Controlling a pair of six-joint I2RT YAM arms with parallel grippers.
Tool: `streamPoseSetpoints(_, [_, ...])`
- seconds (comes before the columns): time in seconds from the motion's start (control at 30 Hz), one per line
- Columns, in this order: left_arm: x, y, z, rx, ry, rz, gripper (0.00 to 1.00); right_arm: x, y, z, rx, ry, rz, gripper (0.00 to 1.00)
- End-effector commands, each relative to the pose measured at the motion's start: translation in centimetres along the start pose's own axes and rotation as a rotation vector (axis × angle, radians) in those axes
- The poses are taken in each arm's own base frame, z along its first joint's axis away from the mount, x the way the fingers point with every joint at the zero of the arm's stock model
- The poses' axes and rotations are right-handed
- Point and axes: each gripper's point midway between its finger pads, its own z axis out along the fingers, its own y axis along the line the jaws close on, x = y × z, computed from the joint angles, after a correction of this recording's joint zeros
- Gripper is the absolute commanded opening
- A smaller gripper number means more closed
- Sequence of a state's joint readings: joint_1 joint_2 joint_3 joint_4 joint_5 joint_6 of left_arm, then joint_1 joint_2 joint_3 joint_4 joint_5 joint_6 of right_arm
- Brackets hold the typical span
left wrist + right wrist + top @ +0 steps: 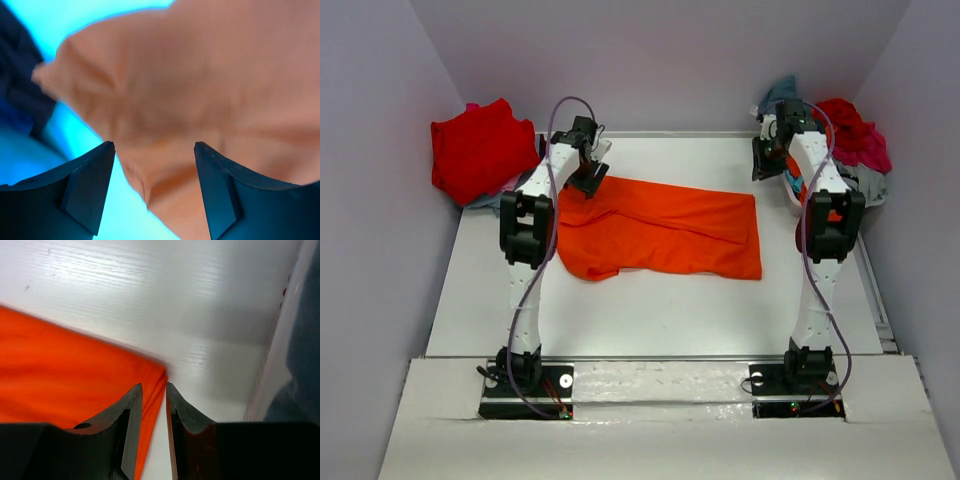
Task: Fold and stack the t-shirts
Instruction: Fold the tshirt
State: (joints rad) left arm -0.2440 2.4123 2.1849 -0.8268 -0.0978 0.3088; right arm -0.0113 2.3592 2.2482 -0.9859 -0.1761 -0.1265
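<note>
A bright orange t-shirt (660,228) lies spread flat across the middle of the white table (650,315), with one sleeve at its near left. My left gripper (592,172) hovers over its far left corner. In the left wrist view the left gripper (154,145) is wide open, and rumpled orange cloth (200,85) lies below it, not pinched. My right gripper (763,160) hangs just beyond the shirt's far right corner. In the right wrist view the right gripper (154,385) stands a narrow gap apart, and the shirt's folded edge (152,405) and bare table show through that gap.
A red t-shirt (475,150) is heaped at the back left, against the wall. At the back right is a pile of red-magenta (850,130), teal (782,95) and grey (868,185) cloth. Walls close in on three sides. A raised rail (875,300) runs along the table's right edge.
</note>
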Motion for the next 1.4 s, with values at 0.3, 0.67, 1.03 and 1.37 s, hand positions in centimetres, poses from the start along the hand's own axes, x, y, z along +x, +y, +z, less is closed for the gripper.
streamPoseSetpoints(0.3, [5.2,-1.9,-11.3,0.075,-0.057,0.045,0.79,6.5,6.6,-6.6,-0.148,0.149,0.006,0.3])
streamPoseSetpoints(0.67, [7.1,-3.4,-6.7,0.102,0.037,0.056,0.78,12.1,6.8,-2.3,-0.143,0.331,0.003,0.26])
streamPoseSetpoints(1.03, [6.3,-3.8,-2.4,0.117,0.116,0.068,0.78,14.7,6.9,1.0,-0.175,0.456,0.044,0.27])
streamPoseSetpoints(1.37, [6.7,-3.9,-0.1,0.117,0.179,0.096,0.78,13.9,5.5,3.9,-0.107,0.487,0.066,0.3])
